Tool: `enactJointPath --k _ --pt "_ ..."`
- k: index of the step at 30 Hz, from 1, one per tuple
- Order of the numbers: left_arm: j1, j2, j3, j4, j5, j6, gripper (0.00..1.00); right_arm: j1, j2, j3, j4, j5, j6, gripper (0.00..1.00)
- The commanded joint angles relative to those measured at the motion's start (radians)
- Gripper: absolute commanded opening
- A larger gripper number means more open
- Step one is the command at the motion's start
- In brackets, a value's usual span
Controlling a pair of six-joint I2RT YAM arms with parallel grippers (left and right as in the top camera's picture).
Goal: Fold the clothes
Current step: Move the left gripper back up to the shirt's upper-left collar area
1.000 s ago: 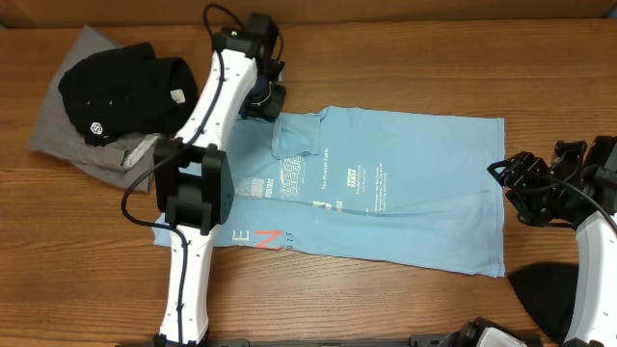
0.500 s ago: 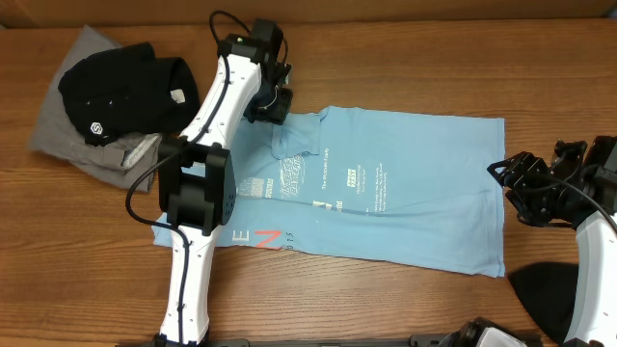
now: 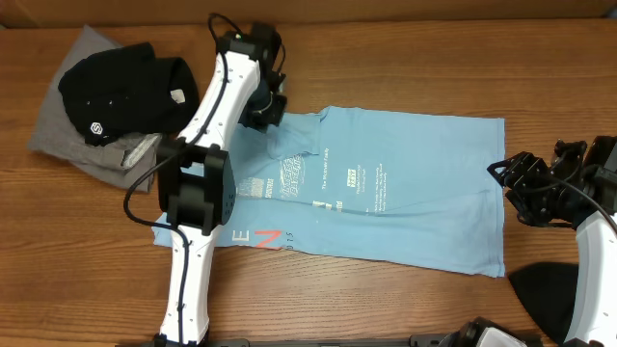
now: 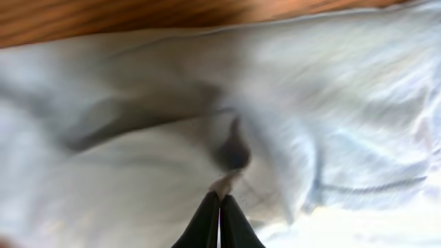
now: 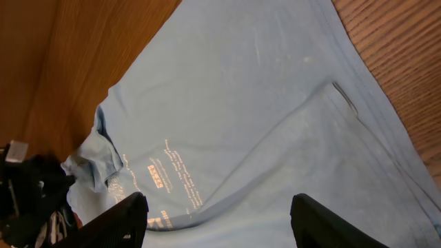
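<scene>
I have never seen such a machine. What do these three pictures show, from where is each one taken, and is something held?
You see two white robot arms at a wooden table, each ending in a two-finger gripper. One picture looks down from above; the other two come from small cameras on the left and right wrists. A light blue short-sleeved T-shirt with white print lies spread flat. At the far left, a black garment sits on a grey garment. The left gripper is shut, pinching the blue shirt's fabric at its far left edge. The right gripper is open by the shirt's opposite edge and holds nothing.
</scene>
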Motion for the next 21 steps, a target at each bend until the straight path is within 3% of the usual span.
enactJointPath --k 1,11,15,21 --pt "0.025 -0.003 0.077 -0.062 -0.121 -0.045 0.04 0.004 -0.009 0.024 0.003 0.000 -0.008 0.70" --pt "0.031 -0.003 0.076 -0.248 -0.113 -0.120 0.07 0.004 -0.009 0.024 0.006 0.004 -0.008 0.70" --pt "0.029 -0.003 0.072 -0.248 0.030 -0.119 0.16 0.004 -0.009 0.024 0.006 0.004 -0.008 0.70" --pt "0.018 -0.003 0.072 -0.248 0.092 -0.119 0.10 0.004 -0.009 0.024 0.005 0.004 -0.008 0.70"
